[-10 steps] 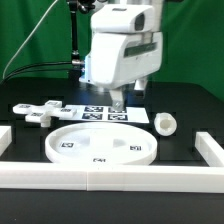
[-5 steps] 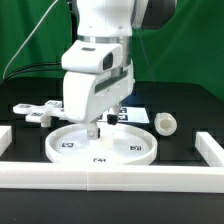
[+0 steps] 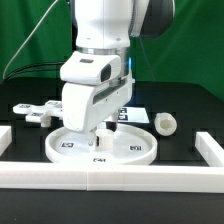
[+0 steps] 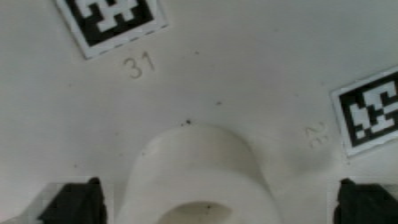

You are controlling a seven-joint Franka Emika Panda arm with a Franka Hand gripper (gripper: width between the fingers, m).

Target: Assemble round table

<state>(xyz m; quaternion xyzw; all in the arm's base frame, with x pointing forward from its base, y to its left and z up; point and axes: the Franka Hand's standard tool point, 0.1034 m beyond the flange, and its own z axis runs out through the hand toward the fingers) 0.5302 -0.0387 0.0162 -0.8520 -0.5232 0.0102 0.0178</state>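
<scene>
The large round rimmed disc (image 3: 128,148) lies flat on the black table near the front. My gripper (image 3: 98,138) hangs low over the disc's middle, open. In the wrist view the disc's white face (image 4: 231,80) fills the frame with two square tags, and its raised central hub (image 4: 201,165) sits between my gripper's (image 4: 221,205) dark fingertips (image 4: 71,203), which stand apart on either side without touching it. The short cylindrical leg (image 3: 164,123) lies at the exterior view's right. The cross-shaped piece (image 3: 38,112) lies at the exterior view's left.
The marker board (image 3: 136,113) lies behind the disc, mostly hidden by the arm. Long white border bars run along the front (image 3: 110,176) and at both sides (image 3: 212,150). A green curtain hangs behind.
The arm has moved from over the marker board toward the front and the exterior view's left, and down over the disc. The parts have not moved.
</scene>
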